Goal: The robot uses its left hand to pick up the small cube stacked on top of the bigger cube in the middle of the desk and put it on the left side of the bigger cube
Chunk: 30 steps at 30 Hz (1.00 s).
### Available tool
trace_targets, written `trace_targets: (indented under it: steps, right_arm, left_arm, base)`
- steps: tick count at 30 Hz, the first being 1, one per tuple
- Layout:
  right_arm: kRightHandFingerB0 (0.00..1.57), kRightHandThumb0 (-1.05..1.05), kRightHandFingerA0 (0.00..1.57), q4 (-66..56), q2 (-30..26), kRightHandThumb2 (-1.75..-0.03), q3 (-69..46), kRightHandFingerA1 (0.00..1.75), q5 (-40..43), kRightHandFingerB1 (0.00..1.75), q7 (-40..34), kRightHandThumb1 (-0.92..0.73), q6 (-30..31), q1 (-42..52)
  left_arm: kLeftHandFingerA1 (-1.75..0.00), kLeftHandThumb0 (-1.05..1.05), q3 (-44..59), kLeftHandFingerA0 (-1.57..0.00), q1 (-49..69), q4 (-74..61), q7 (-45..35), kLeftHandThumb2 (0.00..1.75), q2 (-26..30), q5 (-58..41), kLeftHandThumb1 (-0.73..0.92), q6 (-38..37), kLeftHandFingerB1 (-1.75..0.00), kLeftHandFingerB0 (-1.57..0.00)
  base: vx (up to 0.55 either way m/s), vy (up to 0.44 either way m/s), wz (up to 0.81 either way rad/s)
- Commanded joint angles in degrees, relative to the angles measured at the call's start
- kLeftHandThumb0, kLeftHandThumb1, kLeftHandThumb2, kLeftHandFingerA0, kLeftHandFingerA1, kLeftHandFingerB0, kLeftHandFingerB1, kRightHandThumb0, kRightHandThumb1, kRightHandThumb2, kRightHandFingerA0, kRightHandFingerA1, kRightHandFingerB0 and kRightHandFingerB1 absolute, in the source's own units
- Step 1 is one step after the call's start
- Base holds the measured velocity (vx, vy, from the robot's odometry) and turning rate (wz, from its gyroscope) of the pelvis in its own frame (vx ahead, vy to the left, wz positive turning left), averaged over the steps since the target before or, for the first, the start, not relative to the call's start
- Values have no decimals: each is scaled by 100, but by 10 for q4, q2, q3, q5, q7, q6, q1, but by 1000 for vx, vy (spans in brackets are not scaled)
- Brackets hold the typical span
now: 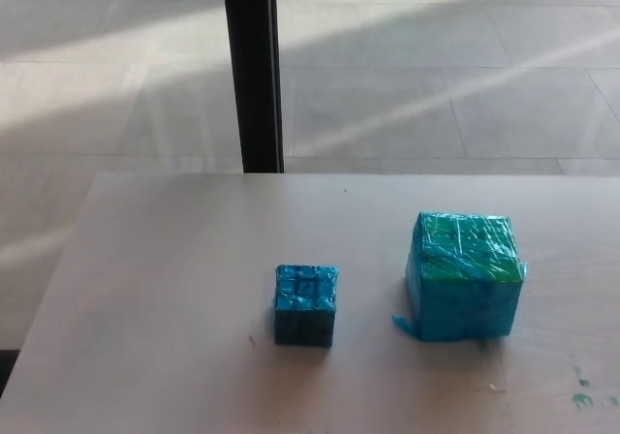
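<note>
Blue tape-wrapped, the small cube sits flat on the desk, off the bigger cube and to its left, with a clear strip of bare desk between the two; they do not touch. The bigger cube, wrapped in blue-green film with a greener top face, stands upright on the desk, and a loose flap of its wrapping trails from its lower left corner toward the small cube. Neither arm nor hand of the robot shows in the head view, so their pose and the state of their fingers cannot be told. Behind the bigger cube and to its left, a black upright post rises past the far edge of the desk, against a pale tiled floor crossed by bands of sunlight. A few small green marks lie on the desk to the right of the bigger cube, nearer the camera.
</note>
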Motion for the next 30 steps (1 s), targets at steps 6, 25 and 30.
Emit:
trace_targets:
  steps: [6,25,30]
  right_arm:
    - [47,-41,59,16,-5,-62,3,54,-4,39,-8,-70,-10,4]
    - [39,-46,50,3,-1,-89,0,61,3,53,-5,-55,-2,4]
    - [41,-46,51,-2,2,-89,-4,63,8,53,-6,-55,-4,11]
  left_arm:
    - [-62,-85,39,-33,75,174,98,101,-77,-72,62,-67,-28,-6]
    - [-52,-77,-93,-28,73,337,-62,67,-55,-102,89,-139,-35,-30]
    - [-52,-80,-88,-36,74,348,-41,67,-54,-117,90,-127,-37,-38]
  base:
    - [0,0,0]
    - [0,0,0]
    - [0,0,0]
